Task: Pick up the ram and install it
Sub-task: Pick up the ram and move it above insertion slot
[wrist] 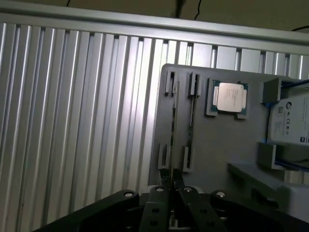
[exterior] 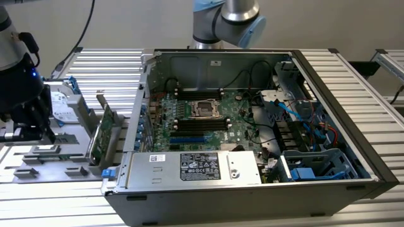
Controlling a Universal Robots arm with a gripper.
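The gripper [wrist: 171, 182] is clenching on the ram [wrist: 175, 125], its two fingers pinching the thin stick, which is showing edge-on in the wrist view. The ram is hanging in the air above the small clips of a grey tray [wrist: 217, 150] that is lying on the ribbed bench [wrist: 72, 125]. A processor chip [wrist: 231, 96] is sitting in its own recess just beside the clips, and a silver hard drive [wrist: 292, 121] is resting further along the tray. In the exterior view the gripper is hanging low over that tray, at the exterior view's left of the open computer case [exterior: 189, 66], whose black memory slots [exterior: 202, 124] are lying well apart from the ram
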